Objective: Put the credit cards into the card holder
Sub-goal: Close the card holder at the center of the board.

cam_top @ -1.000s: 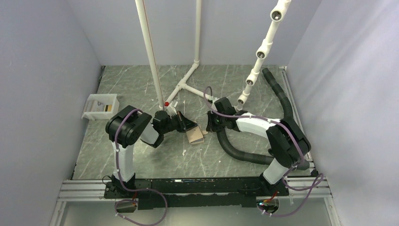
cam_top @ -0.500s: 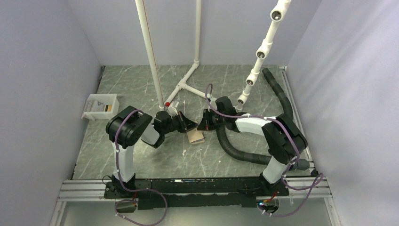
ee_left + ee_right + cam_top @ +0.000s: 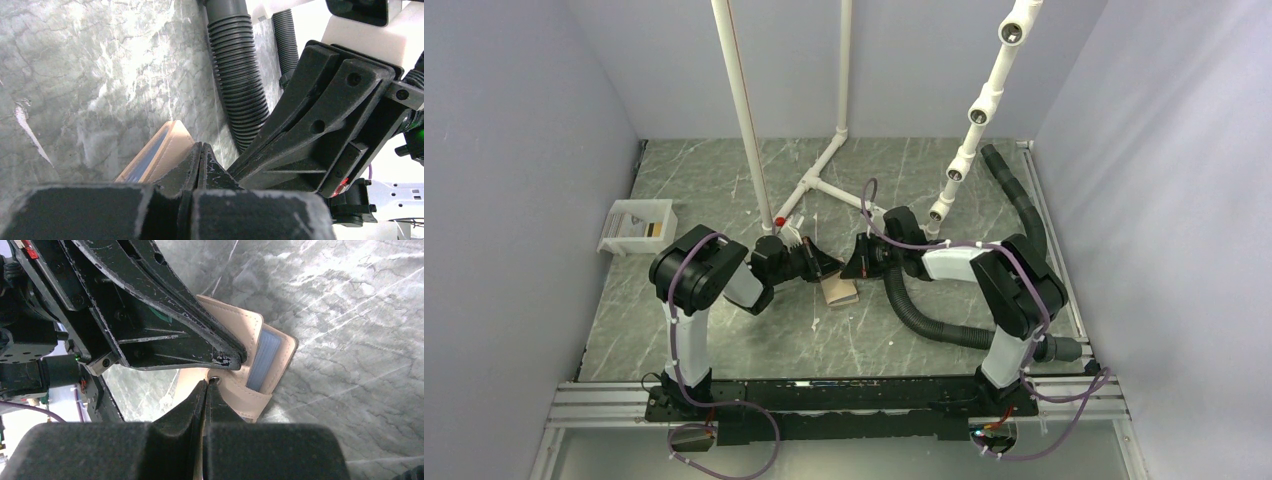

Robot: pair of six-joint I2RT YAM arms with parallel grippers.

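Two claws tip to tip near the middle of the table [image 3: 724, 335], over the holder [image 3: 840, 291]. From the left side: left claw [image 3: 834, 270], pinched fully together, nothing visible between the fingers [image 3: 187, 167]; tip pressed down on the holder's upper flap in the right wrist view. From the right side: right claw [image 3: 848, 272], likewise closed tight, tip right at the holder's small tab [image 3: 240, 399] beside a little metal snap [image 3: 214, 380]; impossible to tell whether gripping the tab or merely touching it.

Holder lying flat on the table, folded shut, tan outside, with the bluish-grey shiny pocket [image 3: 263, 357] showing only at the edge between the covers just beyond the left claw's tip. Seen edge-on from the left wrist: tan leaf slightly lifted, blue lining below. No telling from any view whether a card sits in the pocket.

Black ribbed hose [image 3: 929, 322] curling across the table just right of the holder, under the right arm, close to it but apart. White tray [image 3: 638, 227] well off to the left by the wall, with something dark and yellowish inside, too small to identify. White pipe frame [image 3: 746, 120] standing behind both claws.
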